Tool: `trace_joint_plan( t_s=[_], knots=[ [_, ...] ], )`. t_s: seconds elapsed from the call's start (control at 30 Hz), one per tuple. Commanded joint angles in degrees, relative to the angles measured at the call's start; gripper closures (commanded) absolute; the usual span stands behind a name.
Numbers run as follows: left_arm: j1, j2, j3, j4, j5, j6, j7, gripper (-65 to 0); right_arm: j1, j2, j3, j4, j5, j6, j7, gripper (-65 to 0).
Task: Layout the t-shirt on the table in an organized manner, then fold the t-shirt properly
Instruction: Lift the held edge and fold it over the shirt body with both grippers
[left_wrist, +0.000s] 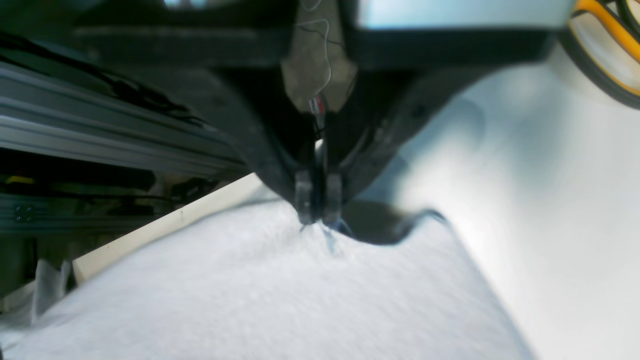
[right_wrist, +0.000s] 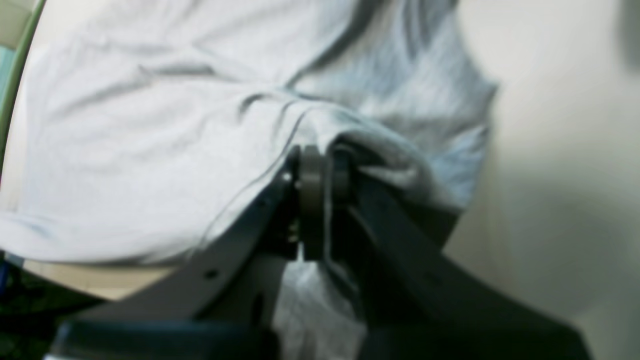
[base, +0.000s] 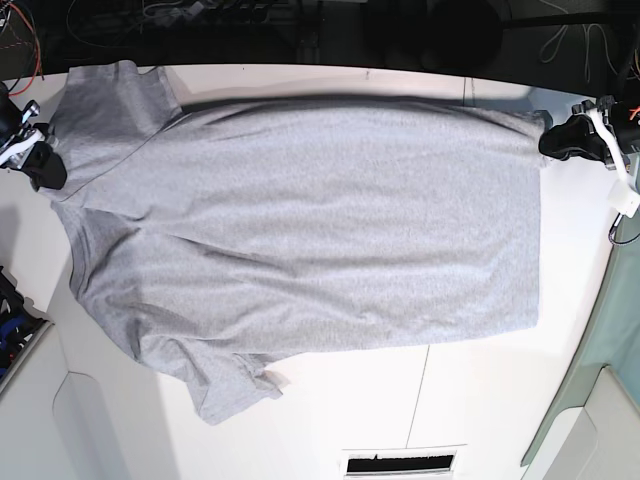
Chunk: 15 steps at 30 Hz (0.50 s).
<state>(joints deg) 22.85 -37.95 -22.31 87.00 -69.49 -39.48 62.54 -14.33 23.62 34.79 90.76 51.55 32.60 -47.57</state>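
The light grey t-shirt (base: 320, 230) lies spread plain side up across the white table (base: 480, 400); no lettering shows. Its hem is at the right and its sleeves at the left. My left gripper (base: 547, 141) is at the far right corner of the hem. In the left wrist view it (left_wrist: 318, 218) is shut on the shirt's edge (left_wrist: 280, 290). My right gripper (base: 50, 172) is at the far left, by the upper sleeve. In the right wrist view it (right_wrist: 322, 157) is shut on a bunched fold of the shirt (right_wrist: 150, 150).
A thin dark seam (base: 419, 392) crosses the table in front. A dark slotted plate (base: 398, 463) sits at the near edge. Cables and dark gear line the far edge (base: 250, 20). An aluminium frame rail (left_wrist: 100, 125) runs beside the table.
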Motion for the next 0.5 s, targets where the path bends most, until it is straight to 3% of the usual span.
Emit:
trace_joint_plan(
  t_s=[0.0,0.27,0.47],
  knots=[
    [-0.2,-1.3,-0.7,0.8,-1.0,-0.5,-1.1,0.0,0.7,1.4,0.6,0.9,1.1,0.3,1.5,0.0],
    [-1.1,-1.2,-0.6,0.7,10.1,-0.5,-13.7,0.0,7.4,1.3,0.2,0.5,-1.2,0.7,3.4,0.0],
    [-5.6,0.5,-0.6,-4.7,19.8,-0.5,-20.5,0.0,15.9,1.3,-4.7,-5.1,-4.4,0.6,5.3,0.0]
  ],
)
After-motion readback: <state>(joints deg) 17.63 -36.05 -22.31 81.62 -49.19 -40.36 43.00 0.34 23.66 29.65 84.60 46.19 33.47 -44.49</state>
